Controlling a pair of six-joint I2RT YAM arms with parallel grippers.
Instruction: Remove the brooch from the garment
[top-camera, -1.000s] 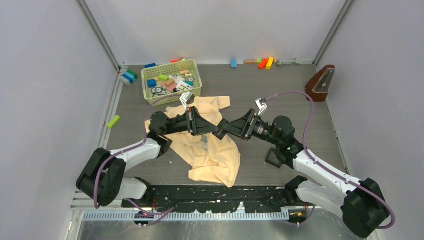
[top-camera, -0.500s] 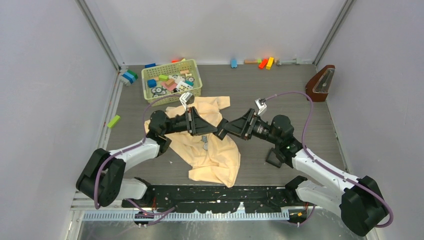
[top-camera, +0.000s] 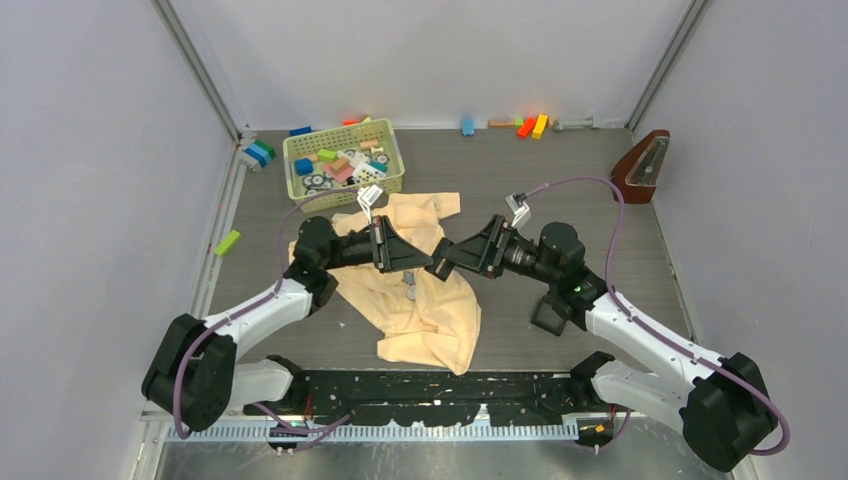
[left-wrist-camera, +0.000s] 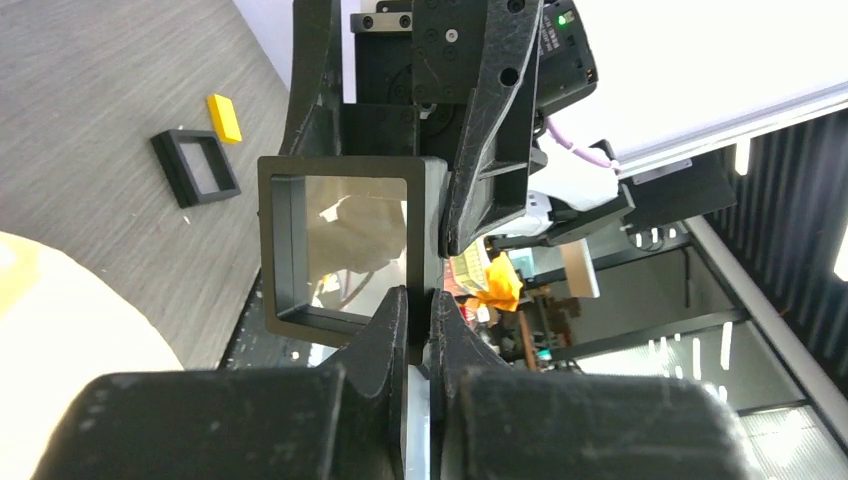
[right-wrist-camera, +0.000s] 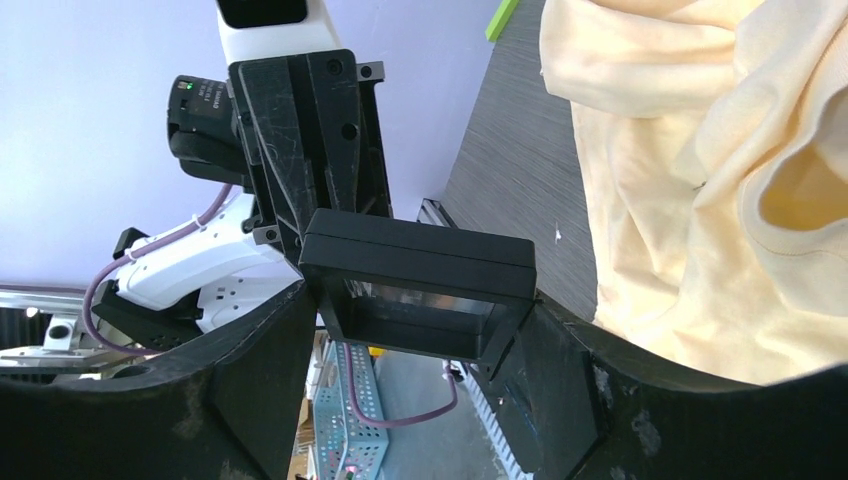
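Above the cream garment (top-camera: 430, 315) my two grippers meet tip to tip, both on one black square case with a clear window (left-wrist-camera: 290, 250). My left gripper (left-wrist-camera: 420, 310) is shut on the case's rim, pinching its thin edge. In the right wrist view the case (right-wrist-camera: 420, 260) spans my right gripper (right-wrist-camera: 418, 320), each finger pressed against one side. From above, the left gripper (top-camera: 430, 262) and right gripper (top-camera: 446, 268) hang over the cloth. A small grey bit (top-camera: 409, 291) lies on the garment; I cannot tell whether it is the brooch.
A second black square frame (top-camera: 548, 315) lies on the table by the right arm, next to a yellow block (left-wrist-camera: 224, 117). A green basket (top-camera: 296, 170) of toys stands at the back left, a metronome (top-camera: 640, 165) at the back right, and loose blocks (top-camera: 530, 126) along the wall.
My left jaws closed tight on the case's rim. Both wrists shifted slightly left and back. The right grip is unchanged.
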